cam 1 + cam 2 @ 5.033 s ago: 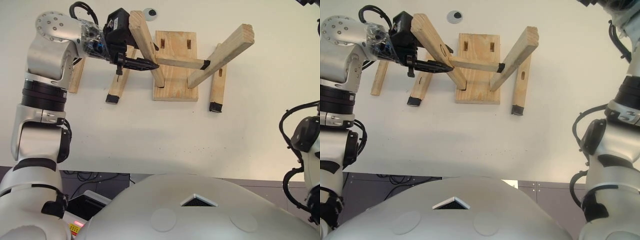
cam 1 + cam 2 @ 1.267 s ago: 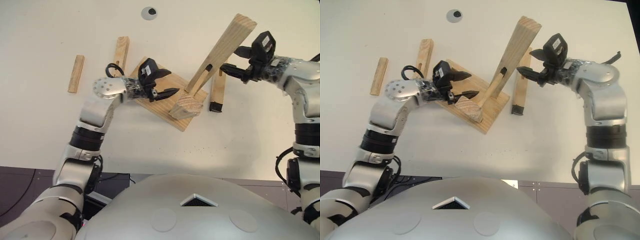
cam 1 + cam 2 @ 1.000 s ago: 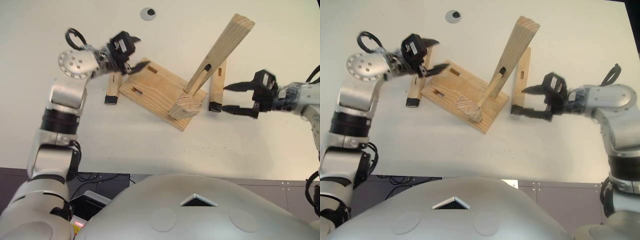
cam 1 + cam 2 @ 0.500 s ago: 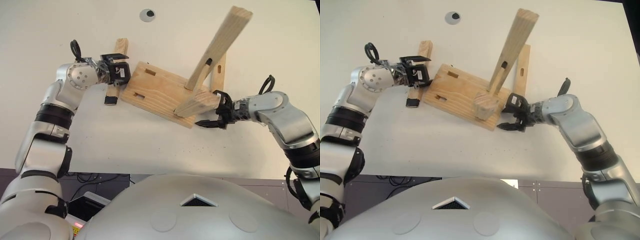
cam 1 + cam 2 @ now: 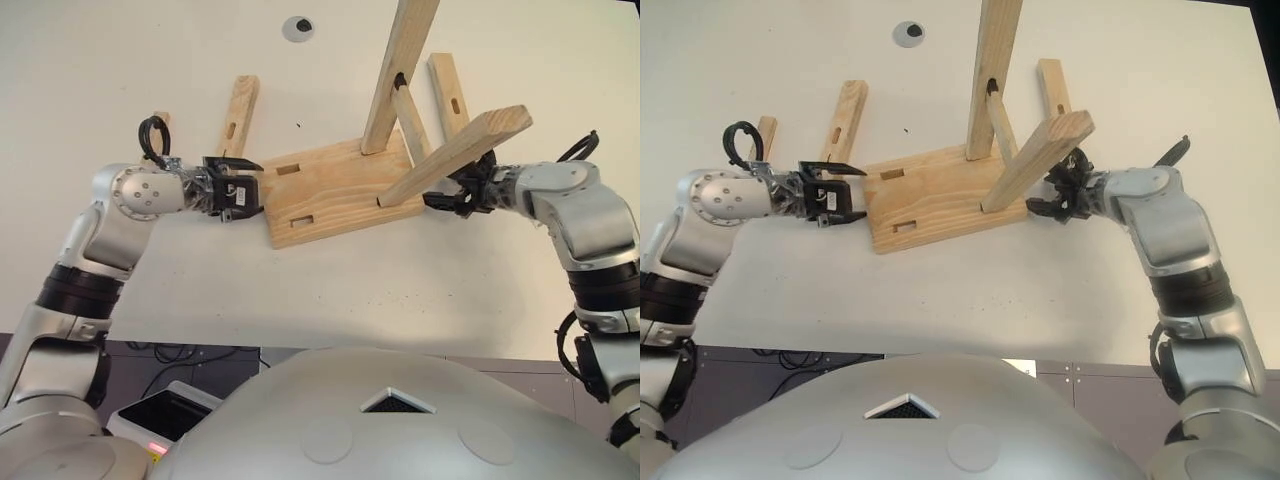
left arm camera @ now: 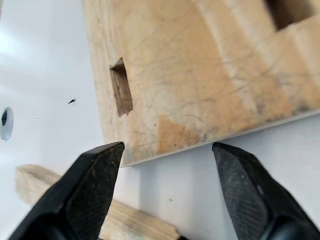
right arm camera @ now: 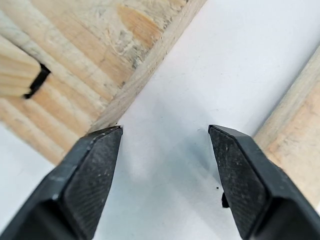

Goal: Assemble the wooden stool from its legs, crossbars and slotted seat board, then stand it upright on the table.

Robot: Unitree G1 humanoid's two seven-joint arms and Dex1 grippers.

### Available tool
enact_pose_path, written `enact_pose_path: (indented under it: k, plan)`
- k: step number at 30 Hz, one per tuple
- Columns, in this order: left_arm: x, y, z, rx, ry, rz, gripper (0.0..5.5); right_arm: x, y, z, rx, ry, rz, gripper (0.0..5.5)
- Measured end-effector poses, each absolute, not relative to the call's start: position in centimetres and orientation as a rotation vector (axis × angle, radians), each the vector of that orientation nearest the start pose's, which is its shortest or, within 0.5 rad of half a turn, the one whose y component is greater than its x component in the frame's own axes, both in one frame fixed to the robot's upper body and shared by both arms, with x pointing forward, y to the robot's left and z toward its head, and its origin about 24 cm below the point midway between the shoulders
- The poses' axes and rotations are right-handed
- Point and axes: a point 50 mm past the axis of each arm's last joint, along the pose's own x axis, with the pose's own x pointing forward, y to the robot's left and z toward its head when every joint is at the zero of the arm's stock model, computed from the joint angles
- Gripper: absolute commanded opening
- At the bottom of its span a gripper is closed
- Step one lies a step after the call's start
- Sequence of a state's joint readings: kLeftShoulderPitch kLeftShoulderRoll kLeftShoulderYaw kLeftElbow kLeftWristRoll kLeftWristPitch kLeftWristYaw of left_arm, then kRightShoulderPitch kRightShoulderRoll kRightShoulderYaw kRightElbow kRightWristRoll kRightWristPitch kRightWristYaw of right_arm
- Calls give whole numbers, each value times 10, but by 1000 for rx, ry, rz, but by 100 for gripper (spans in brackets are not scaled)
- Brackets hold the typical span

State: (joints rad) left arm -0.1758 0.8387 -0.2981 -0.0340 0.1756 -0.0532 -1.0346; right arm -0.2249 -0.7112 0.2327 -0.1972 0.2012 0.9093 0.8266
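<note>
Pale wooden seat board lies flat, two legs jutting up.

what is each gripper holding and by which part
Nothing: the left gripper and right gripper are both open, one at each end of the seat board.
</note>
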Motion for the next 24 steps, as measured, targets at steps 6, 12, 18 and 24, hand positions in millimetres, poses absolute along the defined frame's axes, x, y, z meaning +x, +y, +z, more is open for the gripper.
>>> enact_pose_path:
  k: [6, 12, 18, 24]
  plan:
    - [234, 218, 127, 751, 446, -1415, 325, 231, -223, 108, -252, 712, 956, 319]
    - [305, 203, 150, 763, 152, -1110, 325, 194, -214, 105, -202, 805, 1215, 319]
    - [324, 174, 78, 940, 120, -1129, 325, 175, -176, 66, -220, 915, 1318, 319]
    - [302, 181, 47, 1001, 158, -1228, 325, 228, -146, 54, -250, 831, 1093, 319]
